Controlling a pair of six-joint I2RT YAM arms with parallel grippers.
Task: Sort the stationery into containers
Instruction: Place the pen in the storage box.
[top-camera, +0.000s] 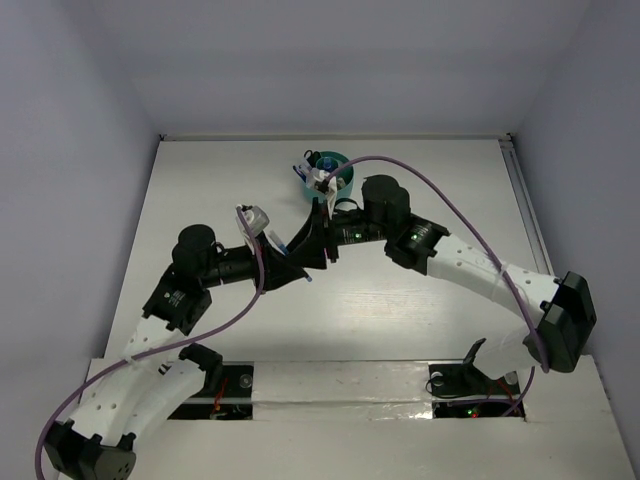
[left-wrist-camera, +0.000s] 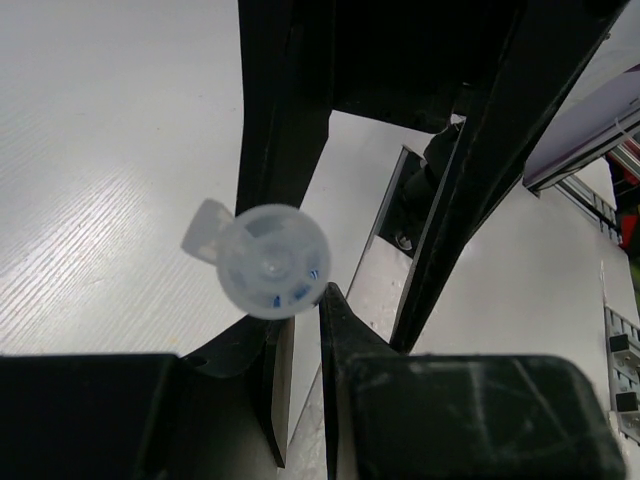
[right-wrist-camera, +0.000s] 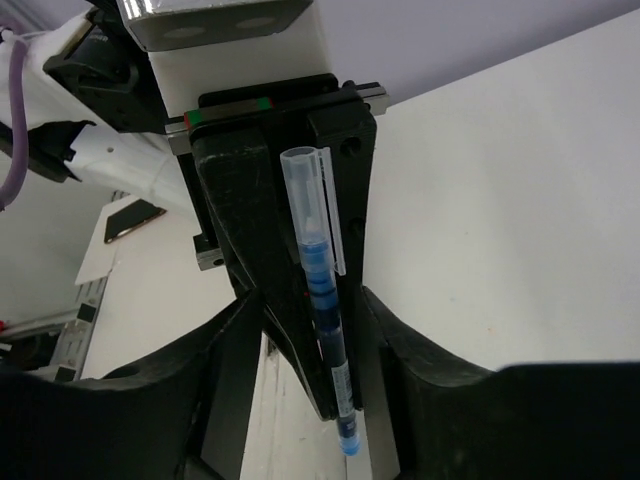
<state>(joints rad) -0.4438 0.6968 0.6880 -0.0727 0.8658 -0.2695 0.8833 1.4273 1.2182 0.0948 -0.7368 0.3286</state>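
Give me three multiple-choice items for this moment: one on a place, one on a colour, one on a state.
1. The teal cup stands: A by the arm bases; B at the table's far edge; C at its left edge.
2. The cap of the pen is: A clear; B red; C black.
3. The right fingers are: A shut on the pen; B open; C unseen.
Key: B, the top view shows it farthest out; A, its inside shows through; B, they stand apart beside the pen, which the left fingers grip.

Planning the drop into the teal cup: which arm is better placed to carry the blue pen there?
Right, probably. The right gripper straddles the blue pen clamped by the left gripper, and its wrist sits beside the teal cup; the left is farther off.
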